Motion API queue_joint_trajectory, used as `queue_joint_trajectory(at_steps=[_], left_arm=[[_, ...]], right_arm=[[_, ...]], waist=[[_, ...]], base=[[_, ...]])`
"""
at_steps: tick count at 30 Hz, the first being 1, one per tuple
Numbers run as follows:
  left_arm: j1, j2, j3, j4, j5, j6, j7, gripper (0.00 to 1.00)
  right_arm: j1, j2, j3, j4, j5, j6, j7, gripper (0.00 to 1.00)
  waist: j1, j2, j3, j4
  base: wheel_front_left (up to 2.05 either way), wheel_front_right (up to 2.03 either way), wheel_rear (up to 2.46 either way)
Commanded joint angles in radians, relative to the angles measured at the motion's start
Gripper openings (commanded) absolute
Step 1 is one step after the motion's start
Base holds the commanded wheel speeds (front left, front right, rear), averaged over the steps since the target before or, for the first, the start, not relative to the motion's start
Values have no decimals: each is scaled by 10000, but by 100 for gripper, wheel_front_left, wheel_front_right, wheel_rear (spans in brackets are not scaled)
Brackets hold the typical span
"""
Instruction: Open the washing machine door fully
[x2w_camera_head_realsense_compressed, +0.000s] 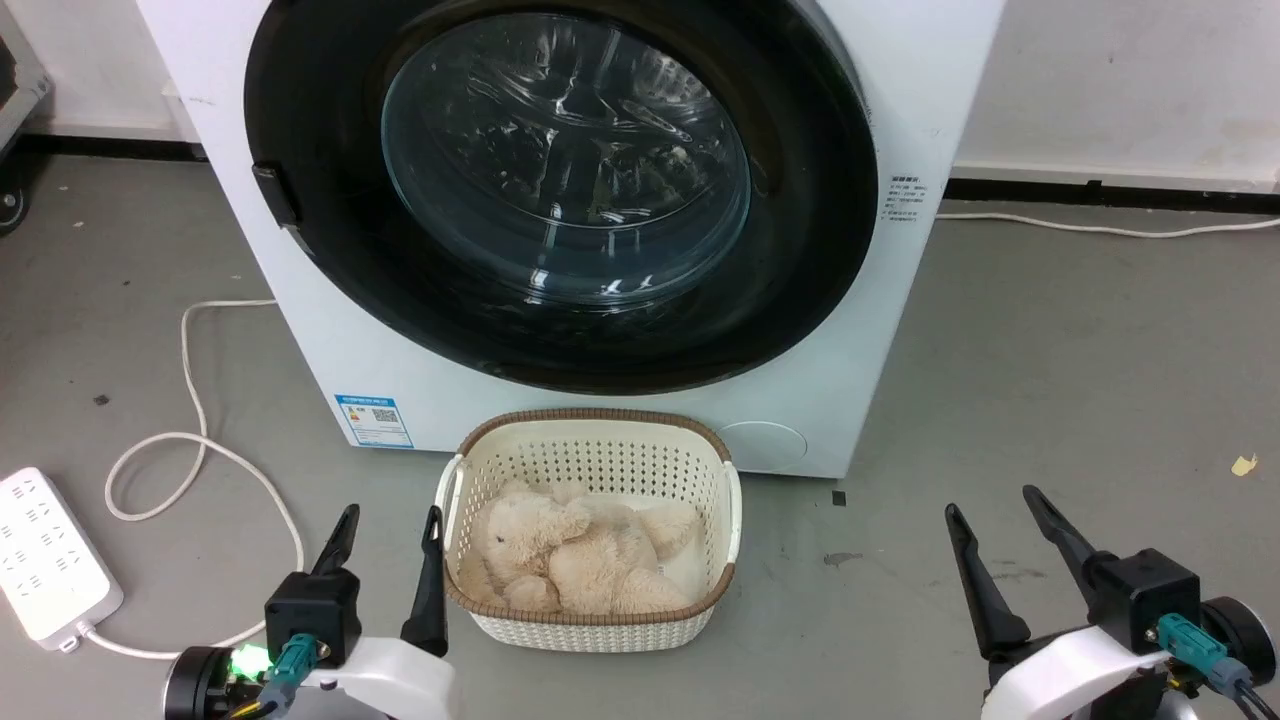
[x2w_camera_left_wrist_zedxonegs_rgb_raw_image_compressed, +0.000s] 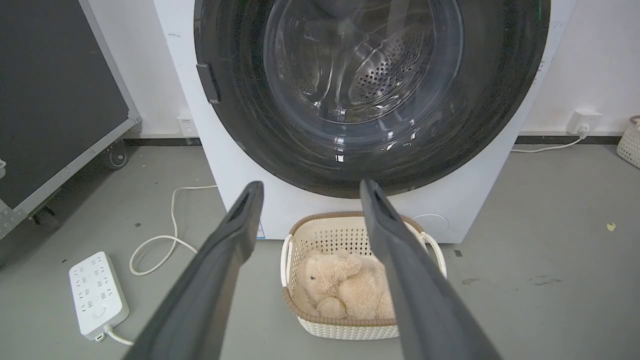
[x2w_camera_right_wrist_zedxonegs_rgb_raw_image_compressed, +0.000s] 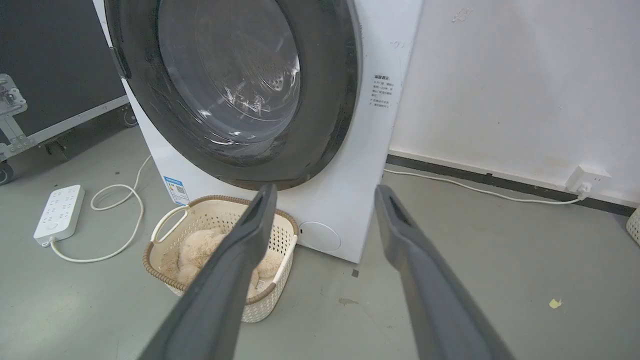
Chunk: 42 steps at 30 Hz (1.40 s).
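The washing machine door (x2w_camera_head_realsense_compressed: 330, 130) is a large round glossy black ring with a bulging clear glass window. It lies closed flat against the white machine front (x2w_camera_head_realsense_compressed: 930, 80). Its small black handle (x2w_camera_head_realsense_compressed: 275, 195) sits on the left rim, also seen as the handle (x2w_camera_left_wrist_zedxonegs_rgb_raw_image_compressed: 209, 83) in the left wrist view. The door (x2w_camera_right_wrist_zedxonegs_rgb_raw_image_compressed: 330, 100) shows at an angle in the right wrist view. My left gripper (x2w_camera_head_realsense_compressed: 390, 525) is open, low at the lower left, far below the handle. My right gripper (x2w_camera_head_realsense_compressed: 995, 505) is open at the lower right, over bare floor.
A cream basket (x2w_camera_head_realsense_compressed: 590, 435) holding a beige plush bear (x2w_camera_head_realsense_compressed: 580, 550) stands on the floor right below the door. A white power strip (x2w_camera_head_realsense_compressed: 45, 555) and its looping cable (x2w_camera_head_realsense_compressed: 190, 400) lie at the left. A black wheeled case (x2w_camera_left_wrist_zedxonegs_rgb_raw_image_compressed: 55, 95) stands further left.
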Motion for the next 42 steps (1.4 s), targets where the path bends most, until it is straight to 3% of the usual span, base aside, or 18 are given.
queue_joint_trajectory(at_steps=[1, 19, 20, 21, 31, 42], left_arm=[[-29, 1, -25, -48, -22, 63, -106, 100], [-478, 3, -297, -288, -37, 180, -482, 100], [-503, 3, -312, -296, -39, 188, -503, 100], [-556, 3, -342, -311, -47, 200, -544, 100], [-796, 4, -483, -416, -61, 272, -753, 100], [-950, 5, -715, -542, -167, 393, -983, 100]], right_arm=[[20, 6, -31, -55, 41, -1, -127, 100], [-870, -305, -74, -161, 157, -3, -403, 100], [-965, -353, -80, -166, 224, -3, -387, 46], [-1176, -440, -122, -168, 392, -3, -367, 0], [-2382, -600, -545, -94, 1722, -4, 121, 0], [-4094, -585, -1537, 588, 3362, -5, 1350, 0]], waist=[[0, 0, 29, 7], [0, 0, 1039, 186], [0, 0, 1097, 198], [0, 0, 1206, 224], [0, 0, 1577, 381], [0, 0, 1918, 668]], base=[[0, 0, 0], [0, 0, 0], [0, 0, 0], [0, 0, 0], [0, 0, 0], [0, 0, 0]])
